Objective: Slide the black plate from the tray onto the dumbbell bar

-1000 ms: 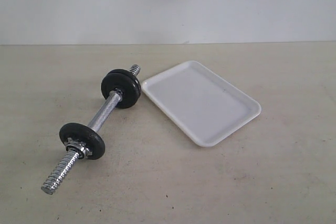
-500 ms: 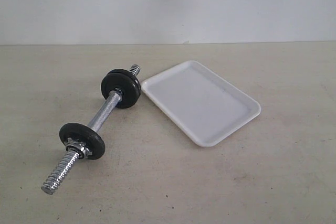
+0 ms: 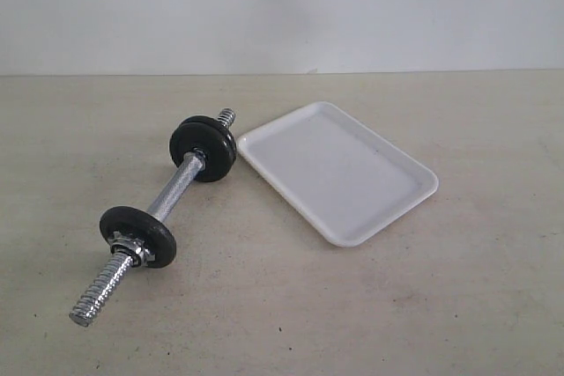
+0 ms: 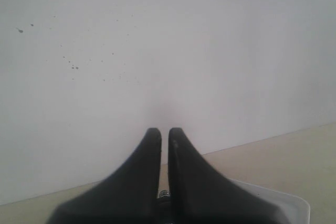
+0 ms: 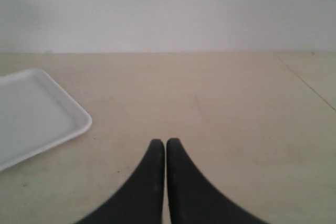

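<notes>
The chrome dumbbell bar [image 3: 172,189] lies on the table, left of the tray [image 3: 338,170]. A thick black plate [image 3: 204,148] is threaded on the bar near its far end, close to the tray's corner. The white tray holds nothing. Neither gripper shows in the exterior view. In the left wrist view my left gripper [image 4: 164,132] is shut and empty, facing the white wall, with the tray's corner [image 4: 294,203] low beside it. My right gripper [image 5: 165,142] is shut and empty above bare table, the tray [image 5: 31,114] off to one side.
A second black disc [image 3: 138,234] backed by a silver nut sits toward the bar's near threaded end [image 3: 95,298]. A white wall [image 3: 282,6] closes the back of the beige table [image 3: 423,305].
</notes>
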You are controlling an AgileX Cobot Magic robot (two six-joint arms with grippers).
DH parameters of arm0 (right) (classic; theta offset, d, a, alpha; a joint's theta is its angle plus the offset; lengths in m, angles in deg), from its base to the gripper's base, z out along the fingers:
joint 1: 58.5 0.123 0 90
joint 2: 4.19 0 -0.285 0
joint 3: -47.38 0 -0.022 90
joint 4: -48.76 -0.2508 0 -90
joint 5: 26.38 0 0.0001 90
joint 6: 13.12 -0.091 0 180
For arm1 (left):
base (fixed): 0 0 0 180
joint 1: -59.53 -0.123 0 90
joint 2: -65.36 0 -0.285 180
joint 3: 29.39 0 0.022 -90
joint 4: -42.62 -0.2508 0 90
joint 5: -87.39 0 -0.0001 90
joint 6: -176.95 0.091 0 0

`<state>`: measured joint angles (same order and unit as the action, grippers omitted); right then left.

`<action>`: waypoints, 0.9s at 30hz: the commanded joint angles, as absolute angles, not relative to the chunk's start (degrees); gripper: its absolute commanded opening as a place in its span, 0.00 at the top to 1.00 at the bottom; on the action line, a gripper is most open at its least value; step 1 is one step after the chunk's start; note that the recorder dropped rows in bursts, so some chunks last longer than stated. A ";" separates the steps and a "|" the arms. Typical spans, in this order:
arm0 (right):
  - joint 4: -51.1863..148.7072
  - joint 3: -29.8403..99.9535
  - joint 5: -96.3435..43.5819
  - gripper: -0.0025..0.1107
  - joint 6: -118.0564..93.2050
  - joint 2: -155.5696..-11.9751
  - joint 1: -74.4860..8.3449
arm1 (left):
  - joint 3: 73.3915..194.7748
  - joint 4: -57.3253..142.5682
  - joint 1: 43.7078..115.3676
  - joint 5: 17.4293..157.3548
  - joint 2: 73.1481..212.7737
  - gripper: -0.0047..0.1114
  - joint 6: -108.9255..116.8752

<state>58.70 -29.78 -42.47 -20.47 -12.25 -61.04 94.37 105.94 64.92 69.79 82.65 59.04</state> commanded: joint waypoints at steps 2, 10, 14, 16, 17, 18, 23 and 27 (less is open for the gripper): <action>58.03 -29.84 -44.61 0.98 -20.89 -11.98 -64.19 | 94.18 106.63 64.78 69.91 82.44 0.92 59.11; 58.03 -29.84 -44.61 0.98 -20.41 -11.98 -62.71 | 94.18 106.63 64.78 70.02 82.44 0.92 59.11; 58.03 -29.84 -44.61 0.98 -20.80 -11.98 -60.19 | 94.18 106.63 64.78 70.02 82.44 0.92 59.11; 58.03 -29.84 -44.61 0.98 -23.12 -11.98 -59.95 | 94.18 106.63 64.78 70.02 82.44 0.92 59.11; 58.03 -29.84 -44.32 0.98 -23.50 -11.98 -59.95 | 94.18 106.63 64.78 70.02 82.44 0.92 59.11; 58.03 -29.84 -44.05 0.98 -23.50 -11.98 -59.95 | 94.18 106.63 64.78 70.02 82.44 0.92 59.11; 58.03 -29.84 -44.05 0.98 -23.50 -11.98 -59.95 | 94.18 106.63 64.78 69.89 82.44 0.92 59.11; 58.03 -29.84 -44.16 0.98 -23.50 -11.98 -59.95 | 94.18 106.63 64.78 69.89 82.44 0.92 59.11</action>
<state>57.88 -29.88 -44.57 -23.25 -12.25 -60.21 94.37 105.94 64.92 69.79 82.65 59.04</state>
